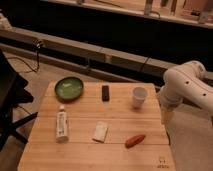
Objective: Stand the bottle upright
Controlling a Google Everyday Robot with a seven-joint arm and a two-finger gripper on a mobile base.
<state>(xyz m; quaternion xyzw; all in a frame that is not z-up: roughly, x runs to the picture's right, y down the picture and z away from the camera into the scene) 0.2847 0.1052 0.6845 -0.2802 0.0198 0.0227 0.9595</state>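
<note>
The bottle [61, 125] is a slim white tube with greenish markings. It lies flat on the left part of the wooden table [75, 155], with its narrow cap pointing away toward the green plate. My gripper [166, 116] hangs down from the white arm [186, 85] at the table's right edge, just right of the white cup. It is far from the bottle, across the width of the table, and holds nothing that I can see.
A green plate [69, 88] sits at the back left. A small black object [105, 92] and a white cup [139, 96] stand at the back. A flat white packet [100, 131] and a red-orange object [134, 141] lie nearer the front. A dark chair [10, 95] stands left of the table.
</note>
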